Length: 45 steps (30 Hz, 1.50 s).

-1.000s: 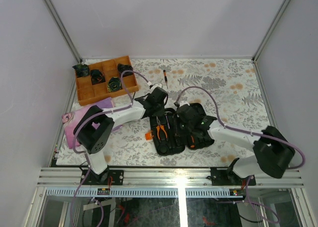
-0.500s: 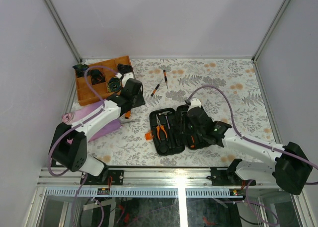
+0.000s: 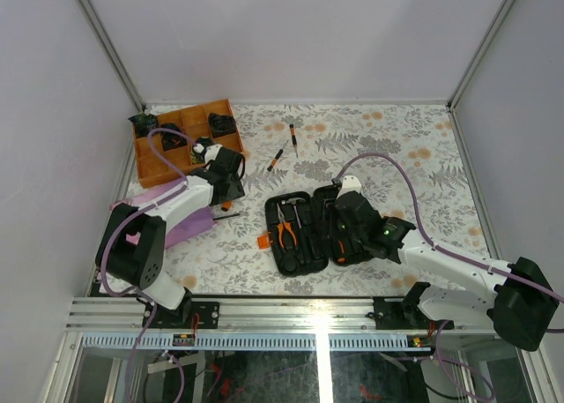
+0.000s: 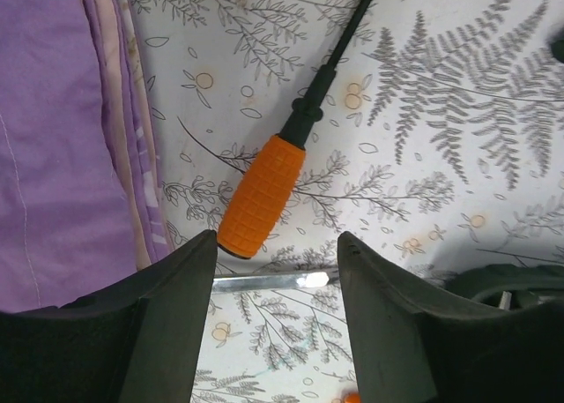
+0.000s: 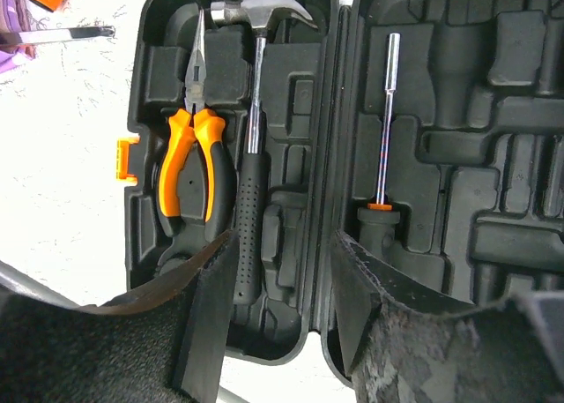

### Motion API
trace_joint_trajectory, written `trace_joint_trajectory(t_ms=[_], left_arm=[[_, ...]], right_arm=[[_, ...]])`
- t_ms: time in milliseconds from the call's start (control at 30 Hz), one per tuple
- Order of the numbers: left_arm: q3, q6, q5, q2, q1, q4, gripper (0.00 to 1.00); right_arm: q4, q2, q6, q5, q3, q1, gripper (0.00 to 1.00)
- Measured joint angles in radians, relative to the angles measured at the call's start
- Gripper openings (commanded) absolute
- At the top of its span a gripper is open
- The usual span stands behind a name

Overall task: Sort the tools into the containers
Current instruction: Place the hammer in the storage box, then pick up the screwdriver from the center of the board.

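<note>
The black tool case (image 3: pixel 304 253) lies open like a book. Orange-handled pliers (image 5: pixel 196 165), a steel-headed hammer (image 5: pixel 254 121) and a thin driver (image 5: pixel 385 130) sit in its moulded slots. My right gripper (image 5: pixel 282 253) hovers open over the case's hinge, holding nothing. My left gripper (image 4: pixel 277 262) is open just above the table, left of the case. An orange-handled screwdriver (image 4: pixel 262 196) lies just beyond its fingertips, and a bare steel shaft (image 4: pixel 264 282) runs between them. Two short orange-and-black drivers (image 3: pixel 276 160) (image 3: pixel 293 138) lie farther back on the table.
An orange-brown wooden divided tray (image 3: pixel 159 160) with black items stands at the back left. A purple cloth (image 4: pixel 53 147) lies right beside the left gripper. The case's orange tab (image 5: pixel 123 160) sticks out on its left side.
The left arm swung left from the case to a spot beside the purple cloth and tray. The right arm rose a little, its gripper still over the case.
</note>
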Motion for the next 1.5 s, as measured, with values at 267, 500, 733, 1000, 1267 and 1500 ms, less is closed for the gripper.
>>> trace_joint_trajectory(t_ms=[267, 500, 733, 1000, 1267, 1500], left_arm=[[0.000, 0.006, 0.008, 0.093, 0.038, 0.019, 0.56], [0.004, 0.026, 0.030, 0.174, 0.043, 0.076, 0.46], [0.013, 0.048, 0.063, 0.190, 0.043, 0.116, 0.24], [-0.010, 0.048, 0.087, 0.135, 0.035, 0.117, 0.02], [-0.031, 0.048, 0.126, -0.095, -0.068, 0.115, 0.00], [-0.121, 0.037, 0.278, -0.343, -0.133, 0.193, 0.00]], right_arm=[[-0.033, 0.000, -0.022, -0.001, 0.009, 0.000, 0.53], [-0.058, -0.006, -0.041, -0.002, 0.015, 0.000, 0.53], [-0.081, -0.038, -0.044, 0.002, 0.015, 0.000, 0.53], [-0.086, -0.088, -0.040, 0.026, 0.015, 0.000, 0.52], [-0.083, -0.159, 0.015, 0.084, 0.015, 0.000, 0.54], [0.006, -0.233, 0.157, 0.103, 0.012, 0.000, 0.68]])
